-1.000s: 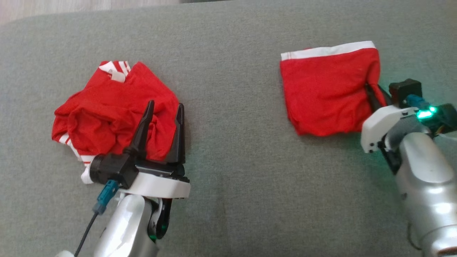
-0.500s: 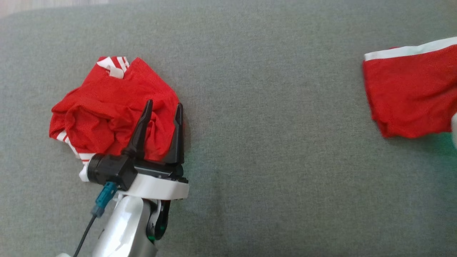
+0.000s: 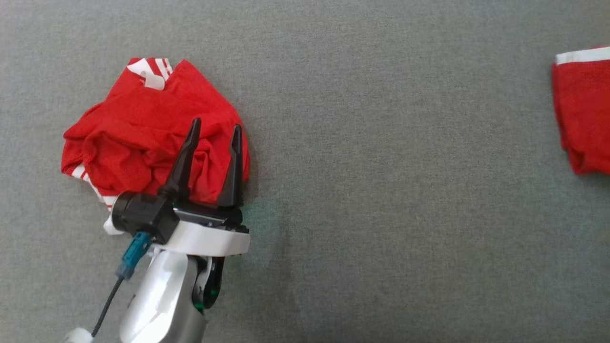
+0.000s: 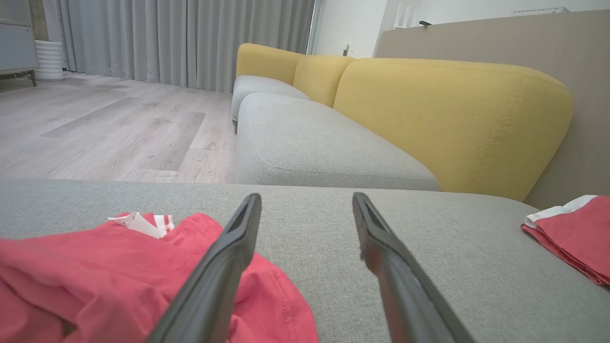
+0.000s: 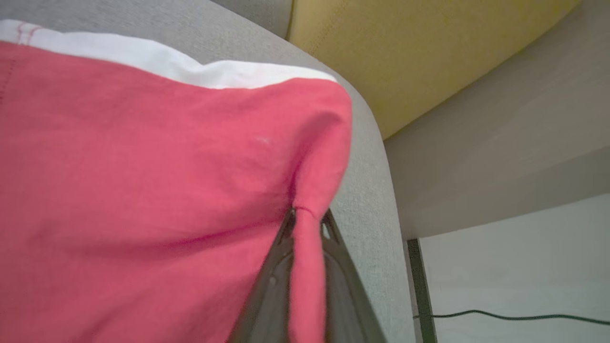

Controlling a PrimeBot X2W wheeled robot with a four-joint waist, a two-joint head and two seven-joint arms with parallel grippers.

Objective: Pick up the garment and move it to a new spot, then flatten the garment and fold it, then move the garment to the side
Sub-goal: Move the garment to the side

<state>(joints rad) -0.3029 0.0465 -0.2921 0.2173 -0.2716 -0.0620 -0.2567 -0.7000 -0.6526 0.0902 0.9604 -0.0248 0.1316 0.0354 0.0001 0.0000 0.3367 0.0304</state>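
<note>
A folded red garment (image 3: 584,114) with a white band lies at the right edge of the head view, on the grey cushion (image 3: 381,190). My right gripper (image 5: 307,214) is shut on a pinched fold at that garment's (image 5: 143,166) corner, close to the cushion's rim. A second, crumpled red garment (image 3: 138,128) with white stripes lies at the left. My left gripper (image 3: 216,125) hovers open over its right part, with nothing between the fingers. In the left wrist view the left gripper (image 4: 306,197) has one finger above the crumpled cloth (image 4: 95,276) and the other above bare cushion. The folded garment (image 4: 576,233) sits far right there.
A wide stretch of grey cushion lies between the two garments. Yellow sofa backs (image 4: 452,109) and another grey seat (image 4: 310,143) stand beyond, with wooden floor (image 4: 95,128) to the left. A cable (image 5: 500,315) runs over the floor past the cushion's right rim (image 5: 376,190).
The folded garment has slid far to the right, away from the crumpled one, and my right arm has left the head view. The camera has tilted slightly. My left gripper has stayed open over the crumpled garment.
</note>
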